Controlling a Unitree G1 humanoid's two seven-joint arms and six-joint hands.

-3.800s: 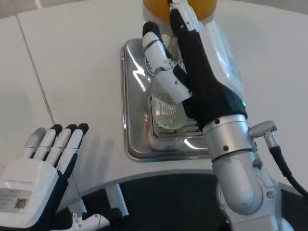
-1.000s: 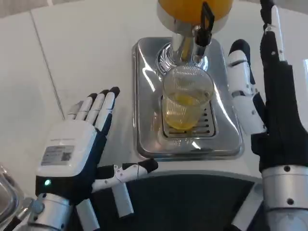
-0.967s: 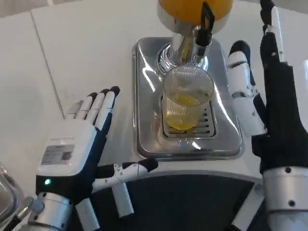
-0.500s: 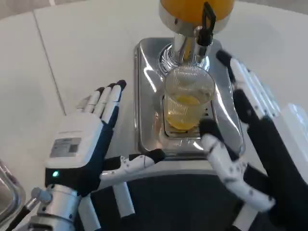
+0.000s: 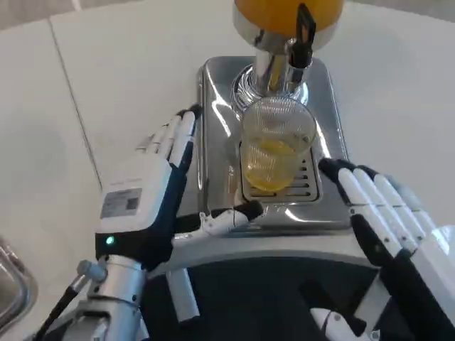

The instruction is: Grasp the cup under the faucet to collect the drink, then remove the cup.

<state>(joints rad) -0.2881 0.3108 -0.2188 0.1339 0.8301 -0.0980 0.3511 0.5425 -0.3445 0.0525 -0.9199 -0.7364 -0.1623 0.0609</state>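
A half-filled cup (image 5: 274, 153) stands under the faucet (image 5: 298, 44), between the open left hand (image 5: 146, 206) and right hand (image 5: 398, 234).

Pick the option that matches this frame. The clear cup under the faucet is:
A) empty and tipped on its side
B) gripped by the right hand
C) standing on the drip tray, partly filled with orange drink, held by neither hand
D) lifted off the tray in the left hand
C: the clear cup stands upright on the drip tray with orange drink in its lower part; the left hand and right hand flank it, open, not touching.
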